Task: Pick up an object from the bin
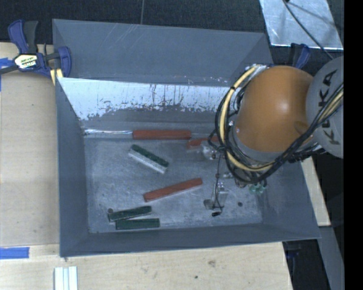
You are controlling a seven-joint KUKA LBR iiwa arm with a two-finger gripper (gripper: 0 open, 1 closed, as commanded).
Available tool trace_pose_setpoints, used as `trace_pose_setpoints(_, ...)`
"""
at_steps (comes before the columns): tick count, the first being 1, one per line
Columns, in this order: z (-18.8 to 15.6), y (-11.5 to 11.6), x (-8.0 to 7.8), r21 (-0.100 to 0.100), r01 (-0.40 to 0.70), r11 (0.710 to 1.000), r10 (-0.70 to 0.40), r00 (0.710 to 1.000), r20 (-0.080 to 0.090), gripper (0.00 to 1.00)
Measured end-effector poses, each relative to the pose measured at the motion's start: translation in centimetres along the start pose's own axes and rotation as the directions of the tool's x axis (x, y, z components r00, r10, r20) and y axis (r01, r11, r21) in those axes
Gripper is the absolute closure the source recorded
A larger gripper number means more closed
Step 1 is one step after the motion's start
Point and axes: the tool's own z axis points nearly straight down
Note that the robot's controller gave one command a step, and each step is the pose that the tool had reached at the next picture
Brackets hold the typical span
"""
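Grey metal bin [72, 162] holds a red-brown bar [161, 135] along the back wall, a green-and-white strip [149, 158] left of centre, a second red-brown bar [172, 190] mid-floor and two dark green bars [130, 212] front left. Arm with orange cover [272, 110] reaches in from the right, wrist pointing down. Claw [216, 210] sits low over bare floor, just right of the second red-brown bar's end. Open or closed: can't tell.

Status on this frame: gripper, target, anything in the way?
Gripper low, right side of bin. Nearest thing: red-brown bar, just left, untouched. Dark green bars front left, close together.
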Motion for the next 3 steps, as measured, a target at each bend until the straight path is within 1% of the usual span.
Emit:
trace_pose_setpoints(1,13.4,1.6,-3.0,0.0,0.161,0.987,-0.161,0.987,-0.002,0.0)
trace_pose_setpoints(2,13.2,1.6,-3.1,-0.001,0.16,0.987,-0.16,0.987,0.002,1.0)
trace_pose_setpoints(3,-4.0,2.1,-5.6,0.003,0.463,0.886,-0.463,0.886,0.008,1.0)
